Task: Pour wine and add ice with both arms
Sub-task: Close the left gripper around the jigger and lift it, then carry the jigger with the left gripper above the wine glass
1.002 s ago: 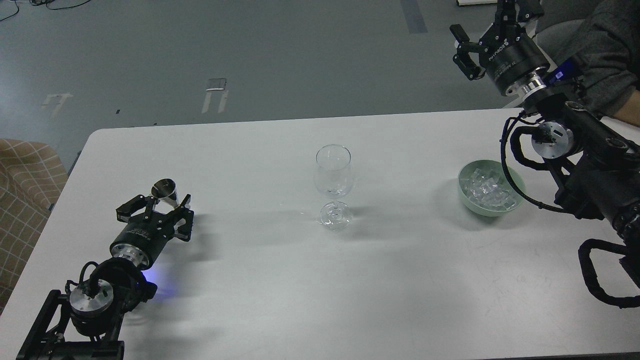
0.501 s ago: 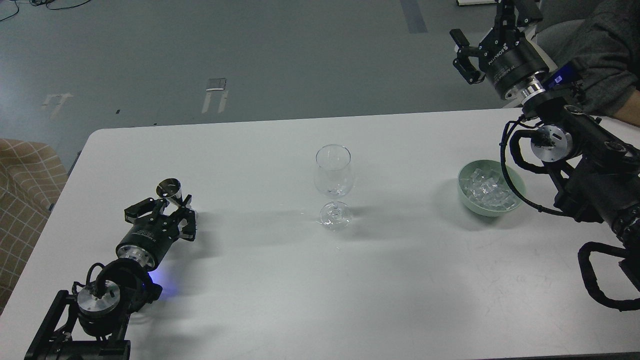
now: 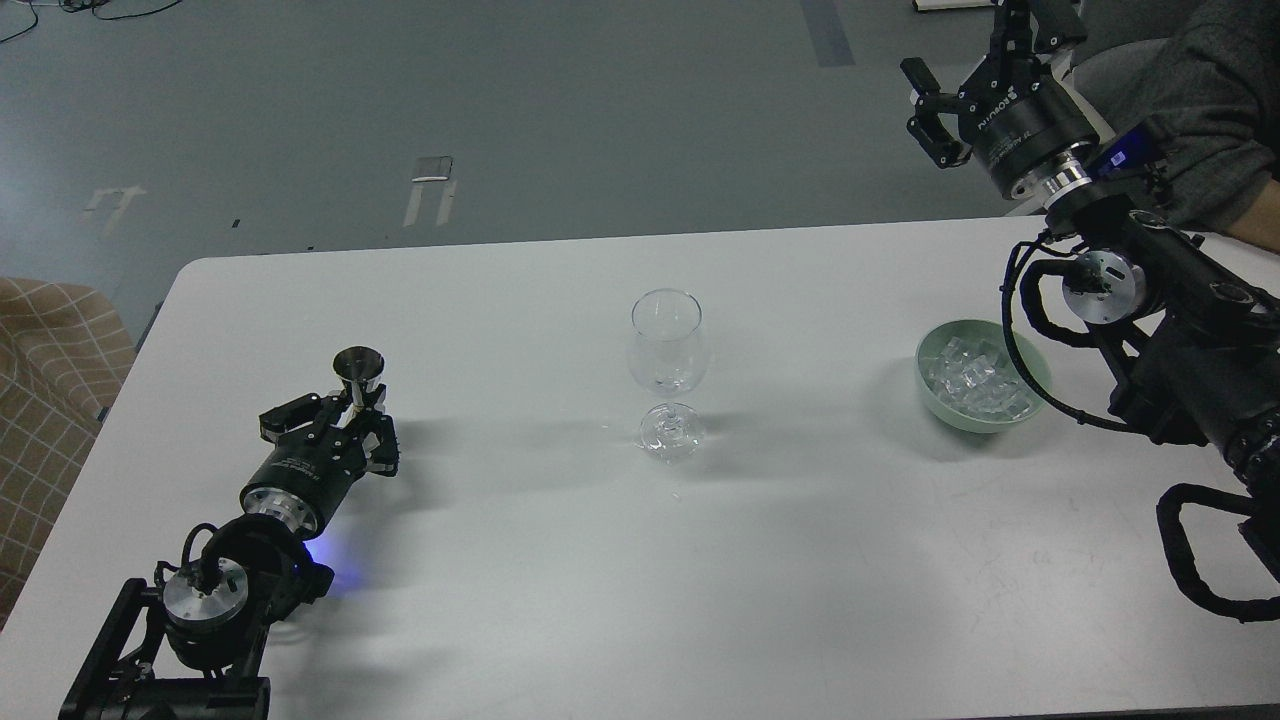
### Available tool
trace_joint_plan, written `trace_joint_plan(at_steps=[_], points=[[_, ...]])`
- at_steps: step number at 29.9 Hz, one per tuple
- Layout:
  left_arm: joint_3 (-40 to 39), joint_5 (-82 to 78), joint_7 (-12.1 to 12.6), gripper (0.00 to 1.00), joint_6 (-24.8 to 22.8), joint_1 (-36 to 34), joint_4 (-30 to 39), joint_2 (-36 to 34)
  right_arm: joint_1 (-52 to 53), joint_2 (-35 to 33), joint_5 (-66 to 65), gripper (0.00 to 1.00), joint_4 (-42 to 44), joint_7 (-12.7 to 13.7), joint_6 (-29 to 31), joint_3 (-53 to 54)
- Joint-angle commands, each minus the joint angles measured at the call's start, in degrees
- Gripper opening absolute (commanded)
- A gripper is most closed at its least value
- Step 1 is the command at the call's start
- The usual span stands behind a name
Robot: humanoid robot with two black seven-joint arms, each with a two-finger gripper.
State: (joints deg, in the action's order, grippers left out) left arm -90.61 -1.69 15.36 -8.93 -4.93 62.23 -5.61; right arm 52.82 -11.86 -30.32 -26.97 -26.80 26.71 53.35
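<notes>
An empty clear wine glass (image 3: 668, 345) stands upright at the middle of the white table (image 3: 640, 560). A heap of small clear ice cubes (image 3: 975, 380) lies in a pale green bowl (image 3: 938, 402) at the right. My left gripper (image 3: 345, 418) lies low over the table at the left. It is shut on the stem of a small steel measuring cup (image 3: 358, 368) that stands upright. My right gripper (image 3: 975, 75) is open and empty. It hangs high beyond the table's far right edge, above and behind the bowl.
A person's grey-sleeved arm (image 3: 1215, 100) rests at the table's far right corner, next to my right arm. A beige checked seat (image 3: 50, 370) stands off the table's left edge. The floor lies beyond the far edge.
My left gripper has closed in on the measuring cup and shifted right and forward. The cup went from tilted to upright. My right gripper sank slightly.
</notes>
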Motion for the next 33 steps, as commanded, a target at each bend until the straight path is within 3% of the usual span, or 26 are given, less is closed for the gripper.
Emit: trace_joint_plan(at_steps=[1, 8, 16, 33], points=[[-0.3, 0.1, 0.0, 0.10, -0.3, -0.2, 0.1, 0.2, 0.0, 0.0, 0.0, 1.00, 0.1, 0.0, 0.0, 0.0], [-0.4, 0.6, 0.5, 0.01, -1.6, -1.3, 0.4, 1.7, 0.0, 0.1, 0.0, 1.00, 0.0, 0.0, -0.1, 0.0], [0.2, 0.8, 1.3, 0.00, -0.7, -2.6, 4.8, 1.7, 0.0, 0.0, 0.0, 1.00, 0.1, 0.0, -0.1, 0.0], [6.2, 0.0, 4.1, 0.00, 13.8, -6.2, 20.1, 1.7, -0.6, 0.2, 0.0, 1.00, 0.0, 0.0, -0.3, -0.1]])
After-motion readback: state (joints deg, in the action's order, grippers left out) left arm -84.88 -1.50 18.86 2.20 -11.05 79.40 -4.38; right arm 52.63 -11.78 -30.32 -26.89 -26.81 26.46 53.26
